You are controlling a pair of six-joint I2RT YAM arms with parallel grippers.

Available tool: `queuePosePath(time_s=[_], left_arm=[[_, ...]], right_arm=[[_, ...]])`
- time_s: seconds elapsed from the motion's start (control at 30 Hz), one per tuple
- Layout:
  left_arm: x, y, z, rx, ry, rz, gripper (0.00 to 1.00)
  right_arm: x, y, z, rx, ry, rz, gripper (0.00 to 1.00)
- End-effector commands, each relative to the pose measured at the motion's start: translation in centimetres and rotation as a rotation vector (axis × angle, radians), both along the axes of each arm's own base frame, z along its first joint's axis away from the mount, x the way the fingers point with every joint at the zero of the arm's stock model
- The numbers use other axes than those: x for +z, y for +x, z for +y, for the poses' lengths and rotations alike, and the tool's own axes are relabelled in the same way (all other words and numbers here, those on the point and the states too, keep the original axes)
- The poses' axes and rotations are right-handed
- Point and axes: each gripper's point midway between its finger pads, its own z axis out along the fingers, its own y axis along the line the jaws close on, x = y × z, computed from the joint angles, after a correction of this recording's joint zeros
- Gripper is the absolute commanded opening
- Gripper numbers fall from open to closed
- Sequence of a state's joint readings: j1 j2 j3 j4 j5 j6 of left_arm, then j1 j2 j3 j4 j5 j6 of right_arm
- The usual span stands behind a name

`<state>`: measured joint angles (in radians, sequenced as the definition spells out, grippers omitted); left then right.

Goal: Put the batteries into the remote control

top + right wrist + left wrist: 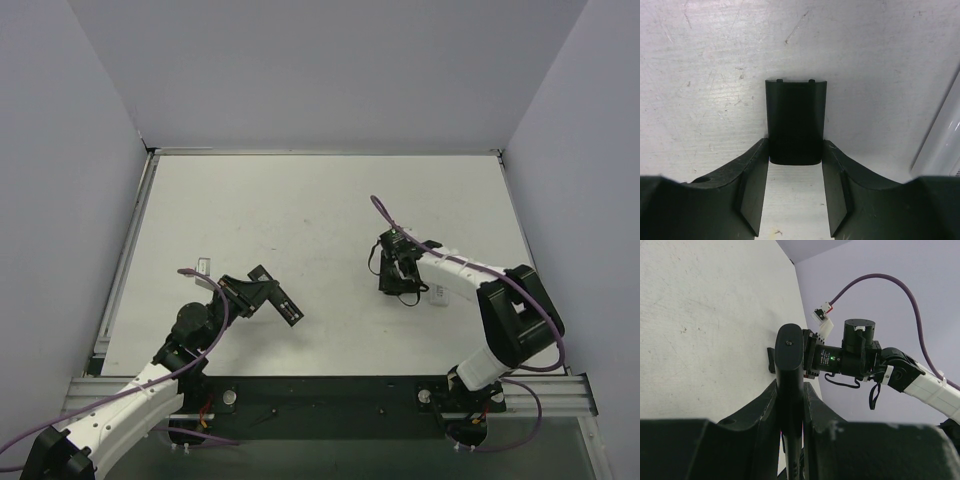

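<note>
My left gripper (248,296) is shut on a black remote (283,303) and holds it edge-on above the table's near left part. In the left wrist view the remote (789,360) stands narrow between the fingers (765,405). My right gripper (401,276) is low over the table right of centre. In the right wrist view a flat black battery cover (795,117) lies on the table, and the gripper (795,146) has its fingertips against the cover's near corners. No batteries show in any view.
A white oblong object (437,293) lies on the table just right of my right gripper; its edge shows in the right wrist view (944,135). Grey walls enclose the white table (320,200) on three sides. The arm bases sit along the near rail.
</note>
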<state>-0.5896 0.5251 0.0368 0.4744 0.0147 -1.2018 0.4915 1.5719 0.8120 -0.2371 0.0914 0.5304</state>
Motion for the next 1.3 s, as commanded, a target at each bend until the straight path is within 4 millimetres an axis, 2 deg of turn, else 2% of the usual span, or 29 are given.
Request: queuePosePath(time_s=[0.0, 0.17, 0.2, 0.27, 0.3, 0.37, 0.4, 0.5, 0.53, 0.6, 0.63, 0.7, 0.87, 1.03, 1.27], left_arm=[[0.9, 0.1, 0.0, 0.004, -0.041, -0.021, 0.0], [1.3, 0.2, -0.2, -0.001, -0.065, -0.019, 0.0], [1.5, 0.3, -0.2, -0.001, -0.067, -0.021, 0.0], [1.5, 0.3, -0.3, -0.001, -0.068, -0.017, 0.0], [1.7, 0.3, -0.3, -0.001, -0.072, -0.021, 0.0], [1.6, 0.4, -0.3, 0.001, -0.081, -0.012, 0.0], [1.6, 0.4, -0.3, 0.0, -0.086, -0.008, 0.0], [1.6, 0.4, -0.3, 0.005, -0.112, 0.006, 0.0], [1.6, 0.4, -0.3, 0.005, -0.116, 0.01, 0.0], [1.7, 0.4, -0.3, 0.006, -0.121, 0.008, 0.0], [1.7, 0.4, -0.3, 0.006, -0.12, 0.008, 0.0], [2.0, 0.3, -0.3, 0.004, -0.129, 0.005, 0.0], [2.2, 0.2, -0.2, 0.004, -0.15, 0.006, 0.0], [2.3, 0.4, 0.2, 0.026, -0.172, 0.011, 0.0], [2.8, 0.3, 0.2, 0.024, -0.203, 0.012, 0.0]], right_arm=[[0.4, -1.7, -0.5, 0.045, -0.022, 0.018, 0.27], [4.1, -1.7, 3.2, 0.237, -0.012, -0.069, 0.27], [5.8, -1.4, 4.4, 0.273, 0.014, -0.103, 0.27], [7.8, -2.0, 7.0, 0.387, 0.037, -0.145, 0.27], [9.6, -1.9, 8.4, 0.43, 0.068, -0.184, 0.27], [11.3, -3.1, 10.9, 0.542, 0.093, -0.218, 0.27], [13.0, -3.1, 11.9, 0.573, 0.109, -0.252, 0.27], [15.1, -5.0, 14.8, 0.724, 0.114, -0.297, 0.28], [16.4, -5.4, 16.1, 0.768, 0.138, -0.32, 0.28], [17.0, -7.1, 17.6, 0.856, 0.144, -0.317, 0.28], [18.1, -7.3, 18.5, 0.877, 0.163, -0.333, 0.28], [18.2, -8.7, 19.5, 0.939, 0.162, -0.309, 0.28], [18.6, -10.2, 21.0, 1.024, 0.148, -0.296, 0.28], [17.7, -11.5, 21.9, 1.081, 0.142, -0.25, 0.29], [17.0, -11.8, 22.6, 1.102, 0.113, -0.233, 0.29]])
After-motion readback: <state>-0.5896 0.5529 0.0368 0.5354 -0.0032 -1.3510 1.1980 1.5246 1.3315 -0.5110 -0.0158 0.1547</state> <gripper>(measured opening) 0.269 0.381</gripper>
